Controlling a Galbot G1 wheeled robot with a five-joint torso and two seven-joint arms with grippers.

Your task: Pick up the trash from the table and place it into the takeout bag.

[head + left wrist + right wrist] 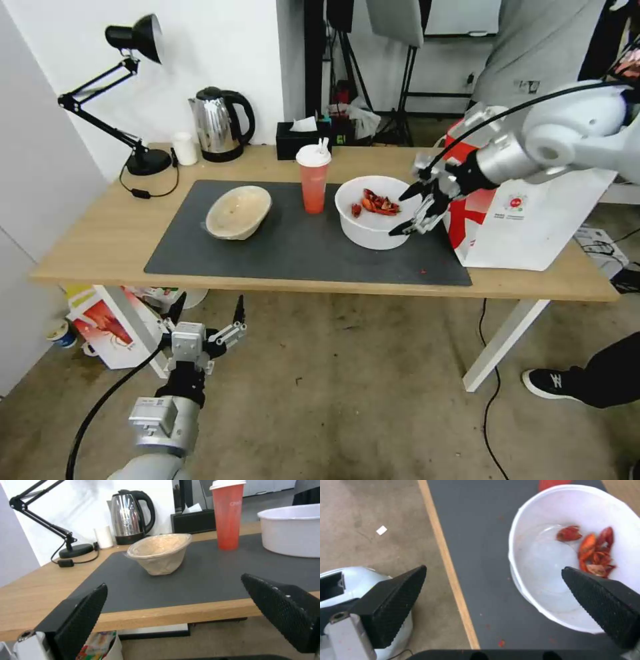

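I hold the right gripper (415,210) spread wide above the white bowl (373,230) on the mat (267,257); thin, light, flexible plastic, so I judge the rim the hold. Left gripper (208,313) gapes, parked low

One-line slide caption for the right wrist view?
Open right gripper poised over the white bowl of crayfish shells on the grey mat.

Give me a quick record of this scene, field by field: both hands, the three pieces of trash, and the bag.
right hand: open, at the near right rim of the white bowl, holding nothing
left hand: open, low in front of the table
white bowl: on the grey mat, red shells inside
red cup: upright on the mat, lid and straw on
beige bowl: on the mat, tilted
takeout bag: standing at the table's right end
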